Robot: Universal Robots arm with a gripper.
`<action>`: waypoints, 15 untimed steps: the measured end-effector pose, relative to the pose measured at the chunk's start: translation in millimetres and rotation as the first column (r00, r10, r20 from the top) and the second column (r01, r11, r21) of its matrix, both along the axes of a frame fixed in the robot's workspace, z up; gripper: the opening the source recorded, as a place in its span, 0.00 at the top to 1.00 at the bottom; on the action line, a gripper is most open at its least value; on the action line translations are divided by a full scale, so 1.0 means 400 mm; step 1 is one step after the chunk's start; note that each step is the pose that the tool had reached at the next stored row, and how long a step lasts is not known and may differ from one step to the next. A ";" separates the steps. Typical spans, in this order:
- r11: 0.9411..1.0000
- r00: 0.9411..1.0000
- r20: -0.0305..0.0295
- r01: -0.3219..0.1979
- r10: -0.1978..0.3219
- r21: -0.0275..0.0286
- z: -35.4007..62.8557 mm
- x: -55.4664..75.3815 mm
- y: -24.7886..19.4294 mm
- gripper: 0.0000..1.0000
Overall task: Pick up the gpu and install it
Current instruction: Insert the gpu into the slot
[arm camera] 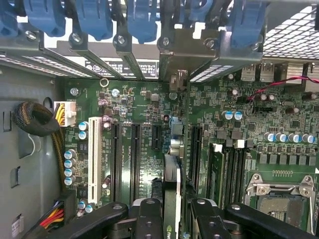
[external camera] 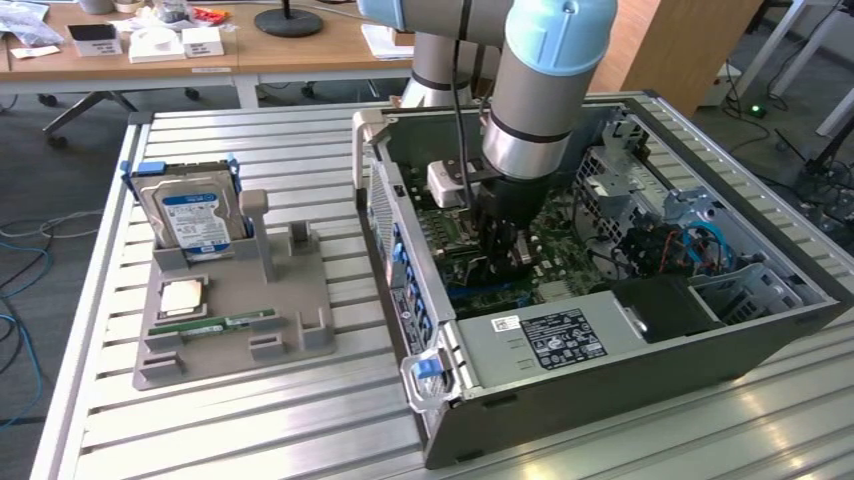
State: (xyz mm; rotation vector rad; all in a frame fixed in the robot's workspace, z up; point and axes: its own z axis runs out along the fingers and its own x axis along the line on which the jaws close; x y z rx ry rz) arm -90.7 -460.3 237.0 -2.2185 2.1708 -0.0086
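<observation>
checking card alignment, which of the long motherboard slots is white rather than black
The white slot, standing apart nearest the bundled cables; the other long slots beside it are black, and the hand grips the gpu above those.

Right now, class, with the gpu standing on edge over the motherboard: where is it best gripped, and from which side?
Probably by its upper edge, from above, one flat face to each side of the claw. The gpu is thin and upright, and its lower edge must stay free for the slots.

Exterior view: even, bright indoor lighting; glare streaks on the slatted metal table [external camera: 747, 420] at lower right. Wrist view: evenly lit motherboard [arm camera: 144, 107] in focus; blue latches [arm camera: 142, 20] along the top edge blurred.
</observation>
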 end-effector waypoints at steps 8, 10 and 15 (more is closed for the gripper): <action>1.000 1.000 0.001 -0.009 0.009 0.000 -0.001 -0.004 0.000 0.73; 1.000 1.000 0.002 -0.013 0.013 0.000 -0.001 -0.005 0.000 0.73; 1.000 1.000 0.000 -0.015 0.015 0.000 -0.001 -0.007 0.000 0.73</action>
